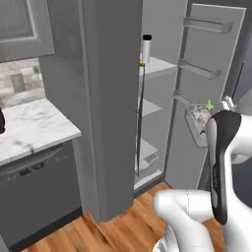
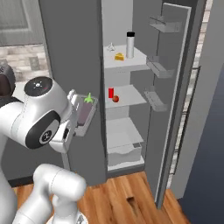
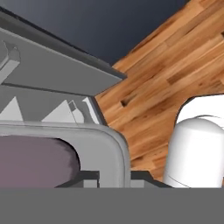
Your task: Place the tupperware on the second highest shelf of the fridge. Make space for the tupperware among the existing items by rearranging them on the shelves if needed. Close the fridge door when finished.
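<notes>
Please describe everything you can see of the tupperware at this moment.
The tupperware is a small shallow grey translucent tray with a rounded rim. A green sprig stands at its upper end, and dark purplish food shows inside. It is tilted steeply on its side, held in the air by the shut gripper in front of the open fridge, outside it. It touches no shelf.

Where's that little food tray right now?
The tupperware is clamped in the gripper, held up in front of the open fridge, left of the shelf with the red can and tomato.
</notes>
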Controlling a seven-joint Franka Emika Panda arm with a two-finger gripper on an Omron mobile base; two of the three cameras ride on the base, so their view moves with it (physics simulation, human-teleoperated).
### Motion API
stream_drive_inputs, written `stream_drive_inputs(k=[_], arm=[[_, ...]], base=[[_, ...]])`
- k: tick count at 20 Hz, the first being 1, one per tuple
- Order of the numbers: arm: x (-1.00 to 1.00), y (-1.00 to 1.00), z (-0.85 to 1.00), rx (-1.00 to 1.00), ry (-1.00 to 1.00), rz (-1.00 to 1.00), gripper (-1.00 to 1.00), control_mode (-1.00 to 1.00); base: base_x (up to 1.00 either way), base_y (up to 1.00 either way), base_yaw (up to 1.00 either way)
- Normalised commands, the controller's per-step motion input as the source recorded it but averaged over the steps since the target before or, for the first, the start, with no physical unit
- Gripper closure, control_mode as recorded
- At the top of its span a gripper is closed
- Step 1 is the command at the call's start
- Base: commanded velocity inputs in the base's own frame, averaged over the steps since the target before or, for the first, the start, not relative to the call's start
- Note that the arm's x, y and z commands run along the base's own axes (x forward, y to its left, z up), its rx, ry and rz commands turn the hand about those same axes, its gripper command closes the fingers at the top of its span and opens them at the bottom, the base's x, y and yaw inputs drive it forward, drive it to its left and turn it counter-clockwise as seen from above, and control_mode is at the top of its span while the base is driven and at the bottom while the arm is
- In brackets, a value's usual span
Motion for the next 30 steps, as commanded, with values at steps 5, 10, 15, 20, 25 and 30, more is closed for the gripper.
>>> stream_drive_inputs(k=[5,10,15,20,25,30], arm=[[0.0,0.0,0.0,0.0,0.0,0.0,1.0,1.0],[0.0,0.0,0.0,0.0,0.0,0.0,1.0,1.0],[0.0,0.0,0.0,0.0,0.0,0.0,1.0,1.0],[0.0,0.0,0.0,0.0,0.0,0.0,1.0,1.0],[0.0,0.0,0.0,0.0,0.0,0.0,1.0,1.0],[0.0,0.0,0.0,0.0,0.0,0.0,1.0,1.0]], base=[[0.6,-0.3,0.19],[0.65,-0.18,0.25],[0.5,-0.45,0.23],[0.47,-0.44,0.21],[0.55,-0.13,0.21],[0.46,-0.24,0.22]])
